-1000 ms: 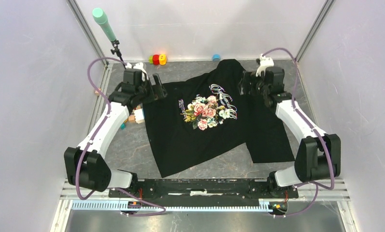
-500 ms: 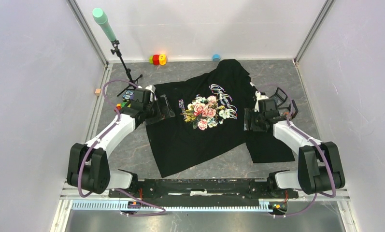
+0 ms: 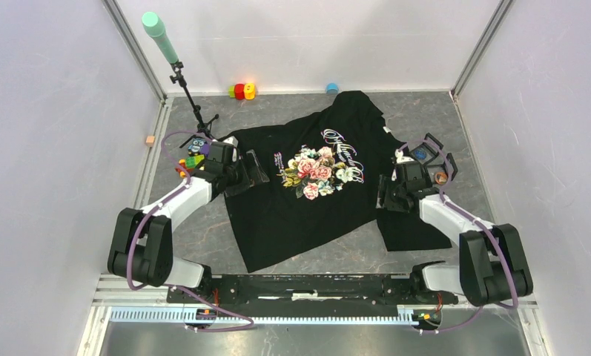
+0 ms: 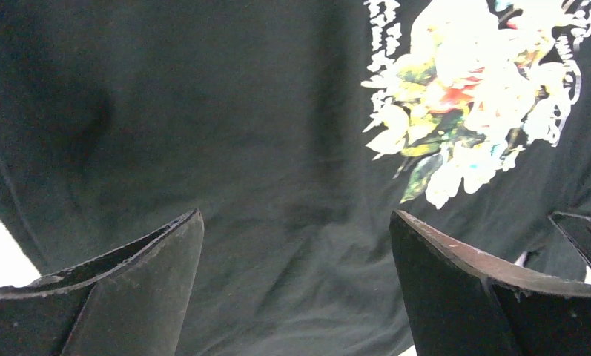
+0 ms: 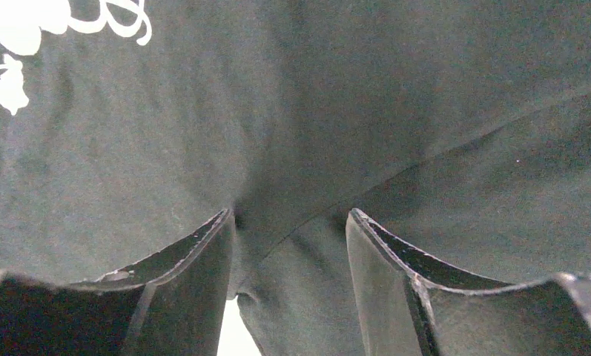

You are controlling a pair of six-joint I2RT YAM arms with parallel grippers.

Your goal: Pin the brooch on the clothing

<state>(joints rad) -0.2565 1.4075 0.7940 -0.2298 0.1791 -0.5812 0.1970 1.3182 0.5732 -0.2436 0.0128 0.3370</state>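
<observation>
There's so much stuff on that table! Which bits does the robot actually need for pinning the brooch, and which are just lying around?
For the job:
- black T-shirt
- left gripper and right gripper, the left open over it, the right partly closed down at the cloth
- no brooch can be made out

Lying about:
- red and yellow blocks
- blue piece
- tan cube
- green-tipped stand
</observation>
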